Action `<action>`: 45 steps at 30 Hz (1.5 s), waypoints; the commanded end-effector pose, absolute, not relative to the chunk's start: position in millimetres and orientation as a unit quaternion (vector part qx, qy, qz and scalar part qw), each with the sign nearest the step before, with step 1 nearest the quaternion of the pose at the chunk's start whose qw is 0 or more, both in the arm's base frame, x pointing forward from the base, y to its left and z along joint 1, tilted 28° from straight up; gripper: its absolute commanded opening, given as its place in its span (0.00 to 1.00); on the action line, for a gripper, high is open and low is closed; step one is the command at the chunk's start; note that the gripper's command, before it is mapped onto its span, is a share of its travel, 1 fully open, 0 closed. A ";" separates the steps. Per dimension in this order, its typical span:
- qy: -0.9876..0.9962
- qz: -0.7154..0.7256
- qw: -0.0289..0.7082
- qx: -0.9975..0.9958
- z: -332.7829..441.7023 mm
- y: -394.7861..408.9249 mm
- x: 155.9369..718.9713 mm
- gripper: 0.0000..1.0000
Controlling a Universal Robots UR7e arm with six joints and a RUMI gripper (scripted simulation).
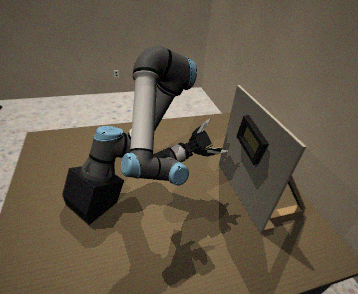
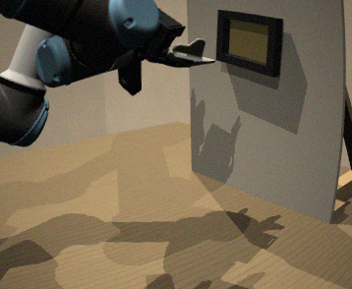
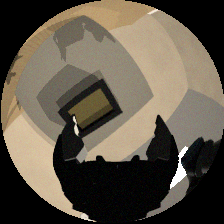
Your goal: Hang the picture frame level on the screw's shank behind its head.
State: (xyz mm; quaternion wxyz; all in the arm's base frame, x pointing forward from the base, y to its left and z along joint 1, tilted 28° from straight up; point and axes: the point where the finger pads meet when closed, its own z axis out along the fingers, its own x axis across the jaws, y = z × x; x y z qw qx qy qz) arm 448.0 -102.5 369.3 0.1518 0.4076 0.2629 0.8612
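A small rectangular picture frame with a thick black border and dull gold centre is on the upper part of an upright grey board, at the right; its screw is hidden from view.

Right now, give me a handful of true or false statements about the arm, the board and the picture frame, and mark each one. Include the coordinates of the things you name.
The picture frame (image 1: 252, 139) (image 2: 249, 42) (image 3: 90, 104) is against the upright board (image 1: 243, 182) (image 2: 264, 157) (image 3: 132, 82). True.
The end effector (image 1: 216, 136) (image 2: 171, 74) (image 3: 116, 115) is clamped on the frame. False: it is open and holds nothing.
The frame has a dark border around a yellowish middle. True.
The board lies flat on the table (image 1: 38, 200) (image 2: 146, 197). False: it stands up, with a support behind it.
The arm's base block (image 1: 90, 192) is white. False: it is black.
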 end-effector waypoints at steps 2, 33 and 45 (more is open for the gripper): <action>0.227 0.866 0.111 0.432 377.1 -110.2 452.1 1.00; 0.075 0.859 -0.049 0.503 398.8 -142.9 467.6 1.00; 0.030 0.850 -0.095 0.517 403.1 -152.9 472.1 1.00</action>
